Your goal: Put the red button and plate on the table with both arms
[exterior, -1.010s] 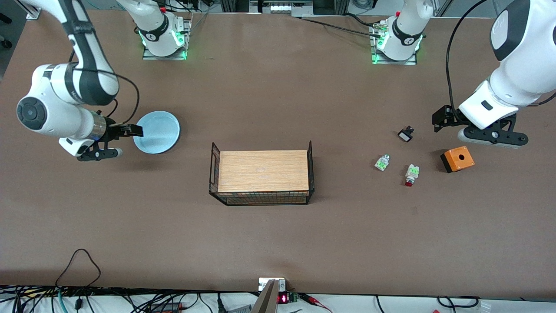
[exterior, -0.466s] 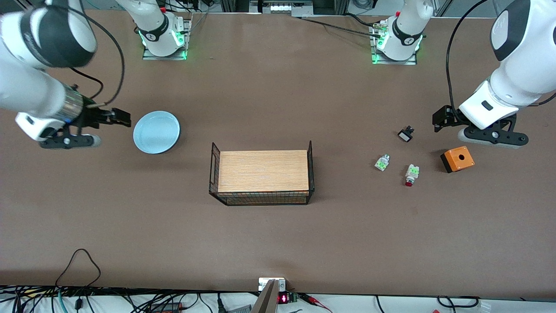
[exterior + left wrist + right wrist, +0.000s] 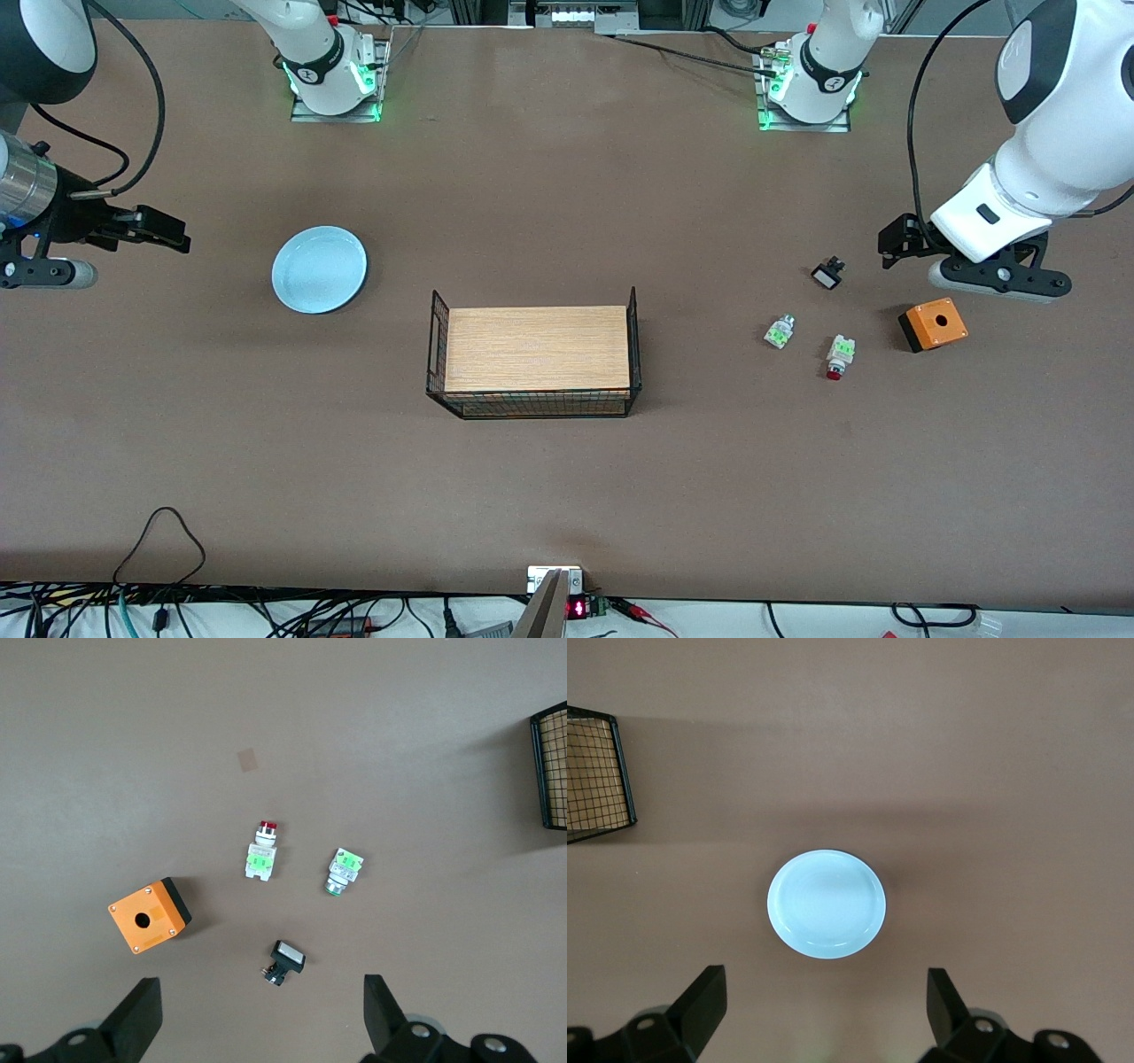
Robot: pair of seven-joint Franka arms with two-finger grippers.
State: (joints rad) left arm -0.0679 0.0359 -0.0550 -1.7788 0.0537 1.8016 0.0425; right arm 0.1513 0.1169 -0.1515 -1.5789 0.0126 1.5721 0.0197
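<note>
The pale blue plate (image 3: 319, 269) (image 3: 826, 904) lies flat on the brown table (image 3: 567, 204), toward the right arm's end. My right gripper (image 3: 164, 232) (image 3: 826, 990) hangs open and empty over bare table, apart from the plate. The red button (image 3: 835, 356) (image 3: 262, 853) lies on its side on the table toward the left arm's end, red cap pointing to the front camera. My left gripper (image 3: 897, 239) (image 3: 261, 1005) hovers open and empty over the table beside the small parts, touching nothing.
A wood-floored black wire basket (image 3: 536, 350) stands mid-table. Around the red button lie a white-green part (image 3: 779, 331), a black-and-white part (image 3: 827, 274) and an orange box (image 3: 932, 324). Cables run along the table's front edge.
My right gripper has pulled away from the plate's rim toward the right arm's end of the table, leaving the plate where it lay. The left arm has hardly moved.
</note>
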